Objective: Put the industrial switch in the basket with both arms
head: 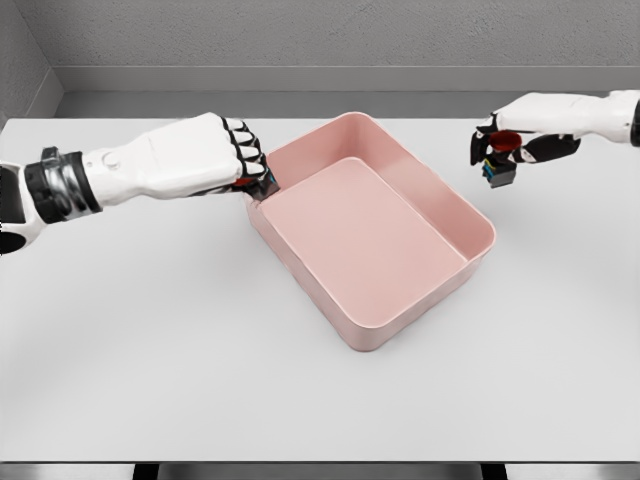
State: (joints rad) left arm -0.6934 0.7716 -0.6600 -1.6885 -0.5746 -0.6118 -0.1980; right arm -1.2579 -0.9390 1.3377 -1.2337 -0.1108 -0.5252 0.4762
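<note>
Right hand grips the industrial switch above the bench, short of the empty pink basket; left hand clasps another switch at the basket's rim.

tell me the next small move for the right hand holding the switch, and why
Probably carry the right hand leftward until it is over the pink rectangular plastic basket. The small red-topped industrial switch is gripped up off the white table, to the right of the basket's rim, while the left hand grips another switch at the basket's left rim.
</note>
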